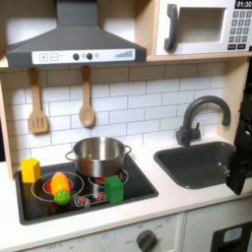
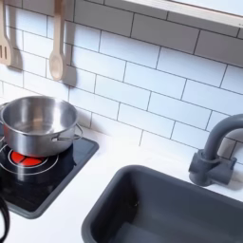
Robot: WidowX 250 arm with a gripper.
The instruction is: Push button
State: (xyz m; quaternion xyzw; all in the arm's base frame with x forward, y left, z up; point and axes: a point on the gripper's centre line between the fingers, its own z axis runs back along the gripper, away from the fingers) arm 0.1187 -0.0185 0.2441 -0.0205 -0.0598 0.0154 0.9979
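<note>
1. First exterior view, task's thing: no single button can be picked out. The candidates are the hood buttons (image 1: 83, 56) at upper left, the keypad (image 1: 239, 30) on the microwave (image 1: 202, 28) at upper right, and the stove buttons (image 1: 87, 200) at lower centre-left.
2. First exterior view, end effector (image 1: 240, 169): a dark shape at the right edge, over the sink (image 1: 192, 165). I cannot tell whether it is wide or narrow.
3. First exterior view, key relation: the keypad lies straight up the frame from the end effector. The stove buttons lie left and lower, past the sink. The hood buttons lie far up-left, well apart.
4. First exterior view, other items: the pot (image 1: 98, 155) is on the stove (image 1: 138, 187), and the faucet (image 1: 197, 116) is behind the sink.
5. Second exterior view: the pot (image 2: 38, 123) is at left on a red burner (image 2: 27, 161). The sink (image 2: 161, 209) is at lower right, the faucet (image 2: 214, 157) at right, and the white worktop (image 2: 114, 152) lies between.
</note>
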